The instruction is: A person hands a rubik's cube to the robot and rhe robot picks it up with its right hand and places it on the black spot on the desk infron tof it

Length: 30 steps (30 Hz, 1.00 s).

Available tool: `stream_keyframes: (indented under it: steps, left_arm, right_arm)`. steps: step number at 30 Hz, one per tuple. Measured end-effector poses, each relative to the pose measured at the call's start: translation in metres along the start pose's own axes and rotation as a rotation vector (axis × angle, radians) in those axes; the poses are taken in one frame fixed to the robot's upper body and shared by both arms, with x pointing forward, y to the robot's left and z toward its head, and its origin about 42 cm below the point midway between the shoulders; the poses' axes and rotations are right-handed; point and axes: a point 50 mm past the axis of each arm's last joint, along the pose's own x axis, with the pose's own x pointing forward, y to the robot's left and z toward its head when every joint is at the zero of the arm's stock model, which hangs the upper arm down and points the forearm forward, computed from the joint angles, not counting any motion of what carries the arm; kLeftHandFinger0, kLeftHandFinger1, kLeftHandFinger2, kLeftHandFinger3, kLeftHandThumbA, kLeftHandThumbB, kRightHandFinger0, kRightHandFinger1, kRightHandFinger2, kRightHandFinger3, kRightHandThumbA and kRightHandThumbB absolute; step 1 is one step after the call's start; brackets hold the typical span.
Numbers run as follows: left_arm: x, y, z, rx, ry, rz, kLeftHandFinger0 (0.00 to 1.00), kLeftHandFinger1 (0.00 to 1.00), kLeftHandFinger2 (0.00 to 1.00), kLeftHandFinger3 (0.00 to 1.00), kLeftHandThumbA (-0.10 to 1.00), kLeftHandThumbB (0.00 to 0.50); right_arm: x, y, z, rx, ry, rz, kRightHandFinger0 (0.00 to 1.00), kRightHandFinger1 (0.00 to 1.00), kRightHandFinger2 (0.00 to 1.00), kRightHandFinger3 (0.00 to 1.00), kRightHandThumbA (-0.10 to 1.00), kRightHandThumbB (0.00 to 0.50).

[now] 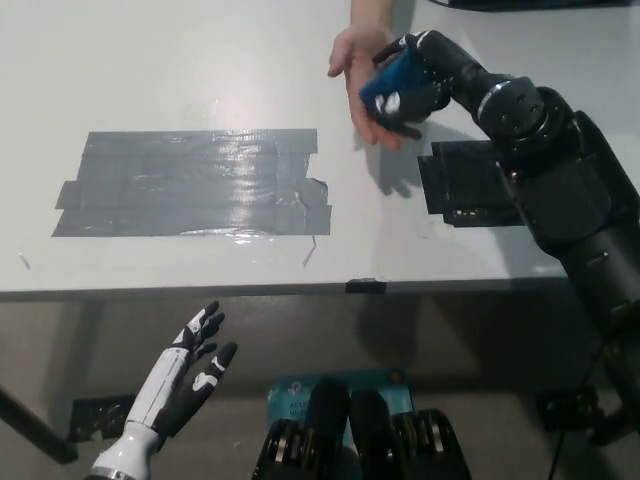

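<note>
The black right hand (418, 78) is wrapped around the blue rubik's cube (388, 88) above the person's hand (362, 60) near the desk's (180, 60) far edge, with placement on the black spot (470, 185) left, while the white left hand (185, 375) rests spread below the front edge.

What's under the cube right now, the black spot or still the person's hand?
The person's open hand lies under the Rubik's cube, with the right hand closed around it. The black spot sits nearer the robot, uncovered. Contact with the palm is hidden.

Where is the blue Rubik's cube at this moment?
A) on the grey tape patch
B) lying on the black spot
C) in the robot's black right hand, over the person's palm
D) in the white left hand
C: the right hand is shut on the Rubik's cube above the person's hand.
</note>
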Motion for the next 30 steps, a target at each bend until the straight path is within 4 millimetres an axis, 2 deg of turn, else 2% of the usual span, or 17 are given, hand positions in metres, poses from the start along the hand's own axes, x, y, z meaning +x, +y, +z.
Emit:
stream_keyframes:
  steps: [1, 3, 6, 7, 9, 14, 16, 17, 19, 21, 22, 27, 29, 30]
  left_arm:
    - [0.001, 0.000, 0.000, 0.000, -0.001, 0.000, 0.94, 1.00, 1.00, 1.00, 0.82, 0.120]
    - [0.001, 0.000, 0.001, 0.001, -0.004, 0.000, 0.94, 1.00, 1.00, 1.00, 0.82, 0.127]
    - [0.002, 0.000, 0.001, 0.001, -0.003, 0.000, 0.96, 1.00, 1.00, 1.00, 0.84, 0.134]
    - [0.002, 0.000, 0.001, 0.001, -0.003, 0.000, 0.96, 1.00, 1.00, 1.00, 0.84, 0.133]
    - [0.002, 0.000, 0.001, 0.001, -0.003, 0.000, 0.95, 1.00, 1.00, 1.00, 0.83, 0.128]
    - [0.002, 0.000, 0.001, 0.000, -0.003, 0.000, 0.94, 1.00, 1.00, 1.00, 0.81, 0.117]
    - [0.002, 0.000, 0.001, 0.000, -0.003, 0.000, 0.94, 1.00, 1.00, 1.00, 0.81, 0.116]
    - [0.002, 0.000, 0.001, 0.000, -0.003, -0.001, 0.95, 1.00, 1.00, 1.00, 0.81, 0.113]
    - [0.002, 0.000, 0.001, 0.000, -0.003, -0.001, 0.96, 1.00, 1.00, 1.00, 0.81, 0.111]
    - [0.002, 0.000, 0.001, 0.000, -0.003, -0.003, 0.96, 1.00, 1.00, 1.00, 0.81, 0.108]
    - [0.001, 0.000, 0.001, 0.000, -0.002, -0.005, 0.96, 1.00, 1.00, 1.00, 0.81, 0.106]
    - [0.002, 0.000, 0.001, 0.000, -0.003, -0.007, 0.93, 1.00, 1.00, 1.00, 0.79, 0.082]
    - [0.002, 0.000, 0.001, 0.001, -0.003, -0.007, 0.94, 1.00, 1.00, 1.00, 0.80, 0.085]
    - [0.002, 0.000, 0.001, 0.002, -0.003, -0.008, 0.95, 1.00, 1.00, 1.00, 0.80, 0.087]
  right_arm:
    - [0.000, 0.000, 0.001, -0.006, -0.004, -0.005, 0.13, 0.72, 1.00, 1.00, -0.10, 0.172]
    - [-0.001, -0.001, 0.002, -0.015, -0.016, -0.012, 0.18, 0.79, 1.00, 1.00, -0.10, 0.166]
    - [-0.003, -0.003, 0.003, -0.026, -0.039, -0.028, 0.25, 0.85, 1.00, 1.00, -0.10, 0.144]
    - [-0.003, -0.004, 0.003, -0.027, -0.042, -0.032, 0.30, 0.88, 1.00, 1.00, -0.10, 0.131]
    - [-0.006, -0.008, 0.002, -0.032, -0.056, -0.048, 0.37, 0.91, 1.00, 1.00, -0.10, 0.139]
    - [-0.013, -0.025, 0.004, -0.029, -0.078, -0.092, 0.35, 0.88, 1.00, 1.00, -0.10, 0.124]
    - [-0.016, -0.035, 0.004, -0.023, -0.089, -0.117, 0.30, 0.80, 1.00, 1.00, -0.10, 0.148]
    - [-0.018, -0.040, 0.004, -0.024, -0.094, -0.132, 0.30, 0.80, 1.00, 1.00, -0.10, 0.133]
    - [-0.021, -0.050, 0.003, -0.024, -0.102, -0.157, 0.28, 0.74, 1.00, 1.00, -0.10, 0.142]
    - [-0.023, -0.060, -0.001, -0.023, -0.109, -0.184, 0.21, 0.65, 1.00, 0.95, -0.10, 0.139]
    - [-0.025, -0.065, -0.002, -0.025, -0.110, -0.197, 0.18, 0.63, 1.00, 0.94, -0.10, 0.135]
    - [-0.032, -0.087, -0.014, -0.024, -0.095, -0.259, 0.23, 0.71, 1.00, 0.97, -0.10, 0.155]
    - [-0.034, -0.093, -0.020, -0.026, -0.084, -0.278, 0.24, 0.68, 1.00, 0.92, -0.10, 0.181]
    - [-0.034, -0.095, -0.022, -0.030, -0.080, -0.285, 0.21, 0.65, 1.00, 0.91, -0.10, 0.180]
